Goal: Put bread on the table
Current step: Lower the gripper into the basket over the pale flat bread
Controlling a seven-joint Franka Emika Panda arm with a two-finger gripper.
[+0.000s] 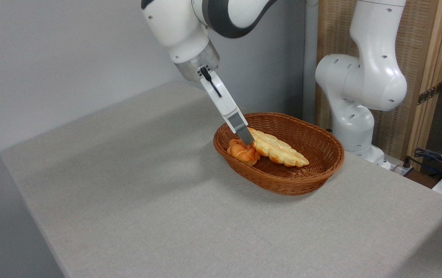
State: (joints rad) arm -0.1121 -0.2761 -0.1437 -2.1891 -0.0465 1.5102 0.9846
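Note:
The bread [279,150], a pale golden braided loaf, lies lengthwise inside the brown wicker basket [323,172] on the grey table [140,193]. My gripper [249,141] reaches down at a slant from the upper left, its tip at the loaf's left end, between the loaf and a small orange knotted bun [241,151]. I see the gripper edge-on: one grey finger [240,125] shows and hides the other. I cannot tell how the jaws stand or whether they hold the loaf.
The arm's white base [356,116] stands behind the basket at the right, with cables [437,158] past the table's right edge. A grey wall runs along the back left. Bare tabletop stretches left of and in front of the basket.

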